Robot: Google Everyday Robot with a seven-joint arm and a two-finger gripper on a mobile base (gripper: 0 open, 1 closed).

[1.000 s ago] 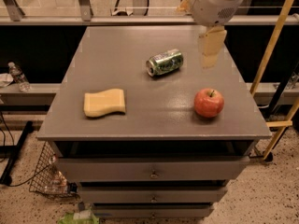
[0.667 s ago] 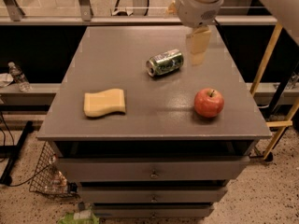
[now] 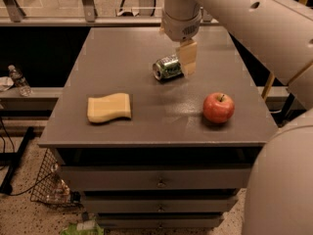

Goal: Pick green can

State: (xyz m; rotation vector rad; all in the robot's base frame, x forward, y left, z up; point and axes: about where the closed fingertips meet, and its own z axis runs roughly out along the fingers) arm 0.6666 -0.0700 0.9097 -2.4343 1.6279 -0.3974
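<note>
Camera view: green can (image 3: 167, 67) on its side on the grey tabletop (image 3: 122, 53), one silver end turned toward the lower left. Lies just beside the claw (image 3: 188, 61), at its picture-left and a touch lower. Whether the two touch: cannot tell.

Claw hangs tip-down from the pale arm (image 3: 234, 13), low over the far half of the tabletop, its tan tip level with the can's right end. How far open: cannot tell. Nothing is gripped.

Nearer the front edge and to the right of the claw, a red apple (image 3: 218, 107), well apart from it. Front-left of the claw, further off, a yellow sponge (image 3: 109, 107) lying flat. Below the tabletop, drawers (image 3: 159, 182) with small knobs.
</note>
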